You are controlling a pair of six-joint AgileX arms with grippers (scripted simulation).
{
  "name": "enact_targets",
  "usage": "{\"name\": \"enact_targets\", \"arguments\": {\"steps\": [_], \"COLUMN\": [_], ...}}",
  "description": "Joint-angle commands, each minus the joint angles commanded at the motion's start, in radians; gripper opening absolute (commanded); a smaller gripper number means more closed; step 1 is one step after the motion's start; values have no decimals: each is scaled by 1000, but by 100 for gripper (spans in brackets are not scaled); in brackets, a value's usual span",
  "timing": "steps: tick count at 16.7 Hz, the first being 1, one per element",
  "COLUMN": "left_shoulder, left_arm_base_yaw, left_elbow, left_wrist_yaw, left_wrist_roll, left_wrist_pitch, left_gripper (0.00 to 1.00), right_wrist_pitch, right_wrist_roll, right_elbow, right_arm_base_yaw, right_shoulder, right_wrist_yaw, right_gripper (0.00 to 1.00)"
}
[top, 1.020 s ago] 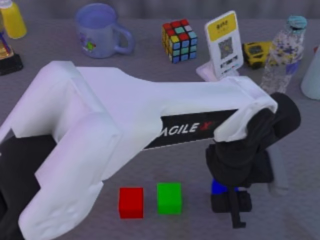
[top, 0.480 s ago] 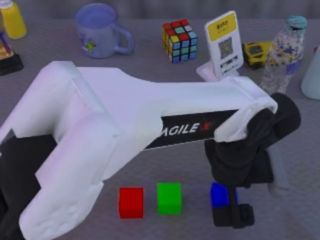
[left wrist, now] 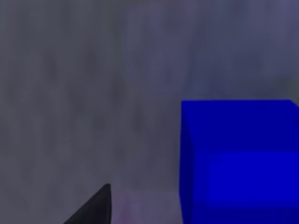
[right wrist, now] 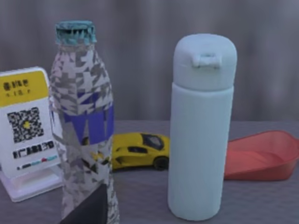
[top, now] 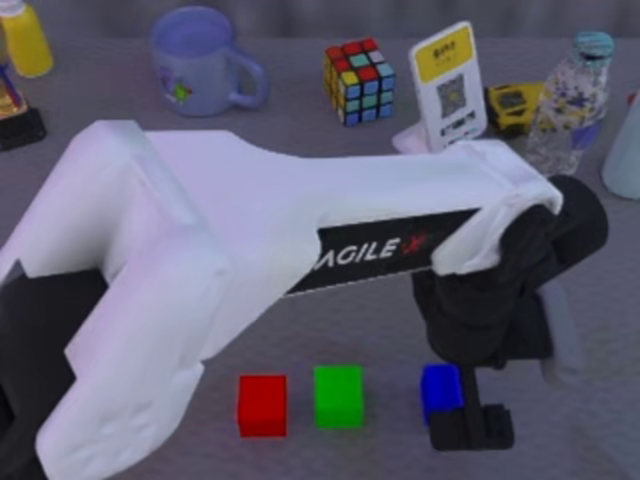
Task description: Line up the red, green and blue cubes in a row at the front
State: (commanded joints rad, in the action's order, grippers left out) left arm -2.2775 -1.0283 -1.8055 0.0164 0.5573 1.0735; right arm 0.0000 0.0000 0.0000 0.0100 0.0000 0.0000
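The red cube (top: 262, 405), green cube (top: 338, 396) and blue cube (top: 438, 390) sit in a row near the table's front edge, with a wider gap before the blue one. My left gripper (top: 470, 425) hovers just right of the blue cube and is open. In the left wrist view the blue cube (left wrist: 238, 158) rests on the table, with bare table between it and one dark fingertip (left wrist: 96, 210). My right arm is out of the top view. One of its fingers (right wrist: 91, 210) shows, spread to the side with nothing held.
Along the back stand a yellow bottle (top: 25, 38), a mug (top: 200, 60), a multicoloured puzzle cube (top: 358, 80), a QR sign (top: 450, 88), a yellow toy car (top: 512, 108), a patterned bottle (top: 565, 100) and a white flask (top: 625, 150). A red scoop (right wrist: 261, 158) lies behind the flask.
The left gripper has let go of the blue cube and drawn off to the right, so the cube now shows beside it. The red and green cubes have not moved.
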Motion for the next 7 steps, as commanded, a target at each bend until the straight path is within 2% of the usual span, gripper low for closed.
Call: {"name": "enact_targets", "arguments": {"steps": [4,7], "left_shoulder": [29,46], "left_arm_base_yaw": [16,23], "left_elbow": [-112,-151], "left_wrist_yaw": [1,1], "left_wrist_roll": [-3,-6], "left_wrist_pitch": [159,203], "left_gripper": [100,100], "right_wrist_pitch": [0,0], "right_wrist_roll": [0,0], "right_elbow": [0,0], "right_arm_base_yaw": [0,0], "right_shoulder": [0,0], "right_wrist_yaw": [0,0], "right_gripper": [100,100]}}
